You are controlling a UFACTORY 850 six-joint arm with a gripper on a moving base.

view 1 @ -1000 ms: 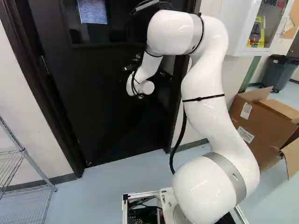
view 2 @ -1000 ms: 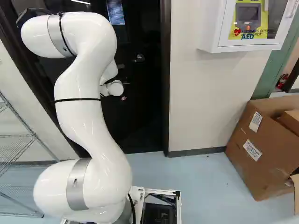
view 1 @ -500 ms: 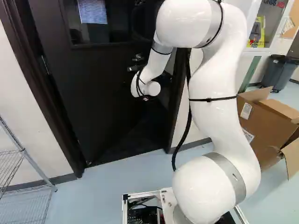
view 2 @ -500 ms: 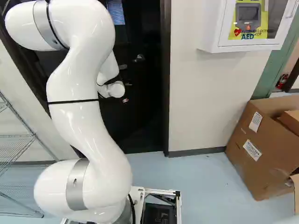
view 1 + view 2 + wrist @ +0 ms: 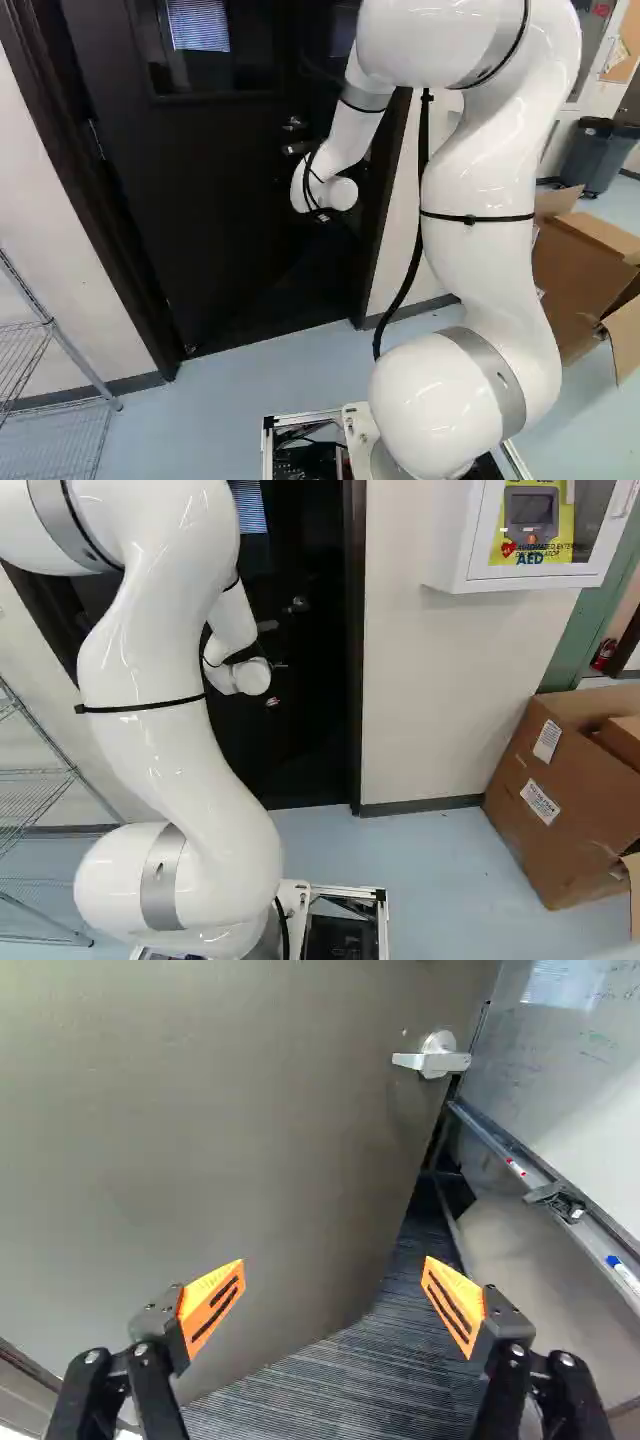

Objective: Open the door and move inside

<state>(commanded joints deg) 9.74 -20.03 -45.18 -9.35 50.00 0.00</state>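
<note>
We count 1 dark door [image 5: 230, 200], standing ajar ahead of our base, with 1 silver lever handle [image 5: 437, 1055]. Our 1 gripper [image 5: 275, 646] faces it; its 2 fingers are released and spread wide, each with 1 orange pad [image 5: 213, 1305], nothing grasped. The handle is ahead of them, out of their hold. Past the door's edge we see 1 whiteboard [image 5: 590, 1070] above striped carpet [image 5: 340, 1390], its ledge bearing 2 markers, 1 red-tipped [image 5: 516, 1168] and 1 blue-tipped [image 5: 625, 1272]. The right base view shows 1 wall cabinet [image 5: 450, 540] and 1 cardboard box [image 5: 560, 820].
</note>
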